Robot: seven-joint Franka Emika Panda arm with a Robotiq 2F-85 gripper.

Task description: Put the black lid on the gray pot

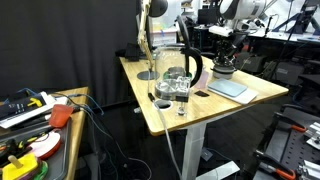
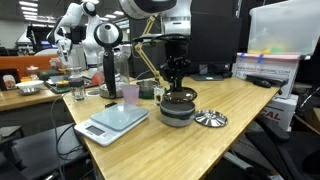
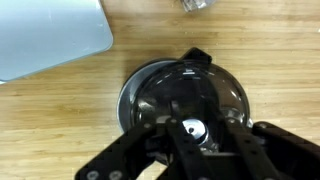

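The black lid (image 3: 185, 95) is held just above the gray pot (image 2: 178, 110), a bit off to one side, over the wooden table (image 2: 230, 100). The gripper (image 2: 175, 78) hangs directly above it; in the wrist view its fingers (image 3: 130, 158) straddle the lid's small silver knob (image 3: 194, 127). Beside the pot lies a ribbed silver disc (image 2: 211, 119). A pale scale (image 2: 112, 122) and a glass jug (image 1: 178, 78) stand nearby.

The arm reaches straight down, hand (image 2: 176, 84) pointing at the table.
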